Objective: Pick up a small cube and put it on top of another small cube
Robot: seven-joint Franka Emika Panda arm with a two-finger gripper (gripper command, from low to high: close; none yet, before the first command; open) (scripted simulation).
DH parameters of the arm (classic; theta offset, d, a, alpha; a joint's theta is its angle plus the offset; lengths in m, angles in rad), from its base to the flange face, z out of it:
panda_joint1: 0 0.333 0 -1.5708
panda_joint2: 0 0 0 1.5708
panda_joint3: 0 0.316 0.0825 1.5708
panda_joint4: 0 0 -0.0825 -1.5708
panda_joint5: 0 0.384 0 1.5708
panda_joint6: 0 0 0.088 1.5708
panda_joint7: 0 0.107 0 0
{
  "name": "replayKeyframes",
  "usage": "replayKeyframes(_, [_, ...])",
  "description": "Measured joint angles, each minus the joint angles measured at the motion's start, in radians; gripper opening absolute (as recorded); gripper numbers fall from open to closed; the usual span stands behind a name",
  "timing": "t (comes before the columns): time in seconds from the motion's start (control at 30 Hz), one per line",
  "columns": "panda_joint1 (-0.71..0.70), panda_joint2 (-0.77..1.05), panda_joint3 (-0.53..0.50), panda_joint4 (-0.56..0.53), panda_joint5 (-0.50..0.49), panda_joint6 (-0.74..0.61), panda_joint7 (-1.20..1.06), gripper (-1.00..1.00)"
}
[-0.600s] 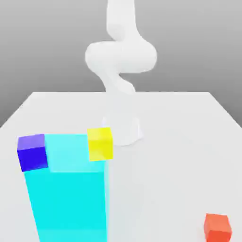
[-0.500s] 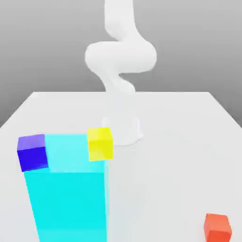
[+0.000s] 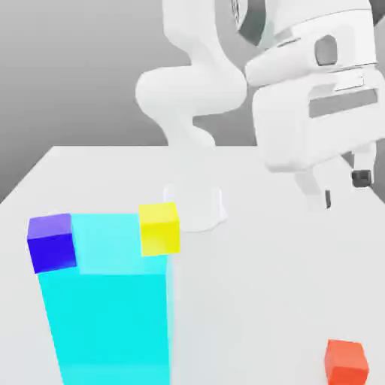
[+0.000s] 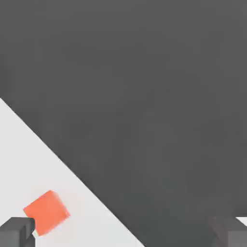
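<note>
Within the last half-second the white arm has swung into the exterior view, and its end effector [image 3: 344,192] is now seen raised high above the table [image 3: 286,256], toward the exterior view's right; earlier only the arm's rear links were in sight. The fingers are spread wide and nothing is held, as the hand view, with two dark fingertips [image 4: 17,232] far apart, makes plain. The small red-orange cube [image 3: 347,362] is left untouched on the table at the near corner on the exterior view's right, well below the end effector; in the hand view it [image 4: 47,212] lies just beside one fingertip and close to the table's edge. The change is judged to be the opening of the approach, with descent, grasp and stacking all yet to be done. The cubes are rendered as matte, sharp-edged solids: a yellow cube [image 3: 159,228] and a dark blue cube [image 3: 52,242] are set at the upper corners of a tall, smooth cyan block [image 3: 109,316]. The table is plain, pale and featureless.
</note>
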Motion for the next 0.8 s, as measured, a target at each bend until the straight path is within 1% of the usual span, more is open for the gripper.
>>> replayKeyframes(0.17, [0.048,0.176,0.023,0.001,-0.028,0.056,-0.130,0.00])
replayKeyframes(0.37, [0.094,0.379,0.044,0.001,-0.138,0.128,-0.229,0.00])
replayKeyframes(0.5, [0.102,0.523,0.045,0.026,-0.157,0.229,-0.241,0.00])
replayKeyframes(0.53, [0.102,0.553,0.045,0.032,-0.157,0.252,-0.242,-1.00])
replayKeyframes(0.73, [0.102,0.568,0.046,0.035,-0.157,0.262,-0.242,-1.00])
replayKeyframes(0.8, [0.103,0.533,0.045,0.028,-0.159,0.234,-0.242,-1.00])
